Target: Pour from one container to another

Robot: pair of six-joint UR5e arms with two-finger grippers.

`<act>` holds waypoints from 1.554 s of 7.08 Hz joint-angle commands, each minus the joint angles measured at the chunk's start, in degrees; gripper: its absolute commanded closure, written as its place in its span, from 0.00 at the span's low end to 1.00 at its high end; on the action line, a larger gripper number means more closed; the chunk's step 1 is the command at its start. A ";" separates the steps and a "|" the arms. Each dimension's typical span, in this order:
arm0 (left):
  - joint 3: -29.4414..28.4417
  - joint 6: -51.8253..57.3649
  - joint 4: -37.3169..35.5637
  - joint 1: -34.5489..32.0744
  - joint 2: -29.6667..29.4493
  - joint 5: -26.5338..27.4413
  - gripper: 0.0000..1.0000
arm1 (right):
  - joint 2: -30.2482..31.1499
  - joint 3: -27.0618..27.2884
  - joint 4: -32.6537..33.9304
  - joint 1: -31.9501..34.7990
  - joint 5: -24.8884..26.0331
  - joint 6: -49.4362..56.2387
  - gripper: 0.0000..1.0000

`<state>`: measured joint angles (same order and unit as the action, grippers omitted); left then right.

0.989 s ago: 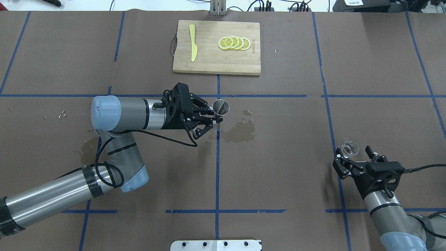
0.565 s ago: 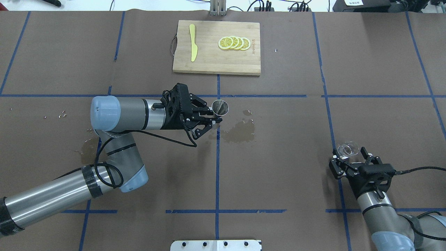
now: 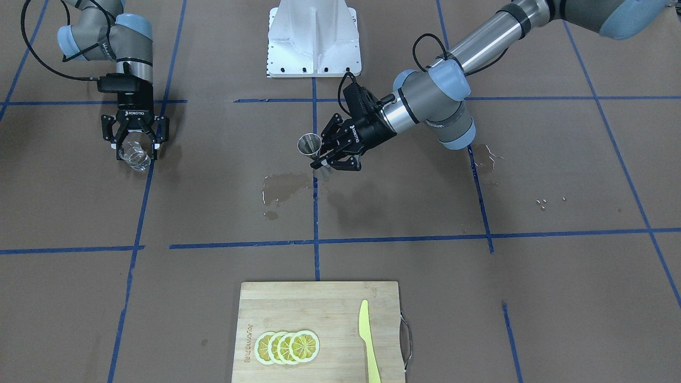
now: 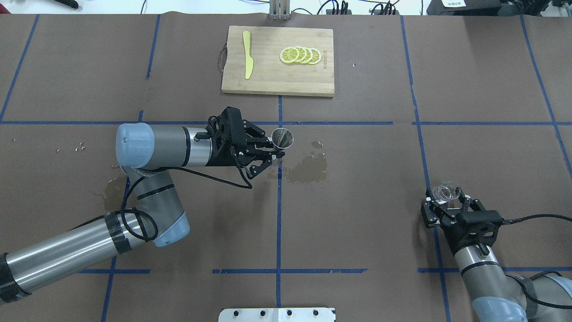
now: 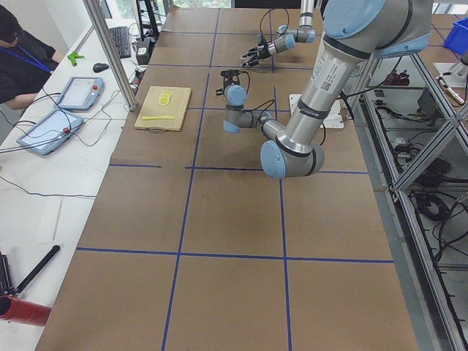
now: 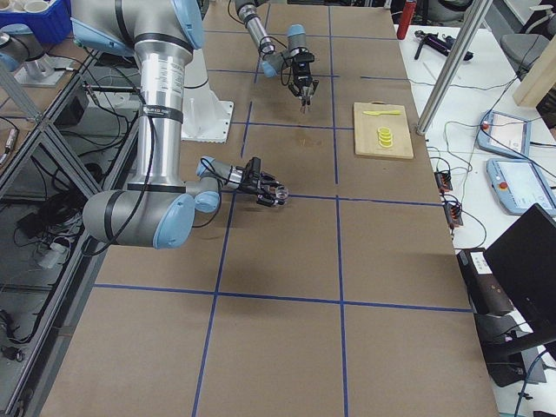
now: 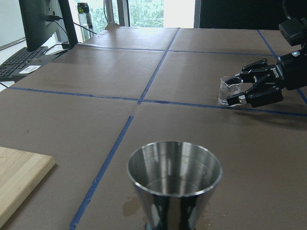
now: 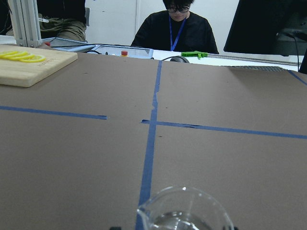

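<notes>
**Brown table (image 4: 357, 232): steel cup in my left hand, glass beaker waiting at my right**

Brown paper is covering the whole table, and blue tape lines (image 4: 279, 214) are dividing it into large squares. My left gripper (image 4: 276, 150) is reaching in sideways toward the middle of the table, just left of the centre line. Its fingers are pinching the steel measuring cup (image 4: 283, 137) low on its body. The cup is standing upright with its open mouth facing up. My left wrist camera is looking straight into the shiny bowl, but its foot is cut off, so I cannot tell whether it is touching the paper. A dark wet patch (image 4: 308, 172) is lying on the paper just right of the cup, a little nearer to me.

Well apart from it, on the near right of the table, the glass beaker (image 4: 447, 191) is standing upright beside a tape line. My right gripper (image 4: 447, 200) is sitting low on the near side of the beaker, with its fingers spread wide, one on each side of the glass. I cannot tell whether either finger is touching it. In my right wrist camera the beaker's rim and pouring lip are filling the bottom edge.

At the far middle a wooden cutting board (image 4: 268, 80) is lying flat, carrying a row of lemon slices (image 4: 300, 55) and a yellow knife (image 4: 247, 54). Beyond the far edge, a person in a black top (image 8: 175, 31) is sitting at a white desk.
</notes>
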<state>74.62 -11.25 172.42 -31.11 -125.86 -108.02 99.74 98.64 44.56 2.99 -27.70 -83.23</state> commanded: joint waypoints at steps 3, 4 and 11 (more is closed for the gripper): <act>0.09 0.00 0.02 0.00 0.00 0.00 1.00 | -0.07 0.32 -2.09 0.09 -0.07 0.96 1.00; 0.18 0.00 0.11 -0.09 0.00 0.00 1.00 | -0.07 0.58 -2.37 0.44 0.01 3.32 1.00; 0.62 3.14 0.46 0.00 0.62 -0.35 1.00 | -0.68 2.25 -23.20 5.36 -9.21 38.27 1.00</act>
<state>75.17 -9.80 172.82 -31.13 -125.28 -108.32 99.46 100.59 23.79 7.64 -34.65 -50.64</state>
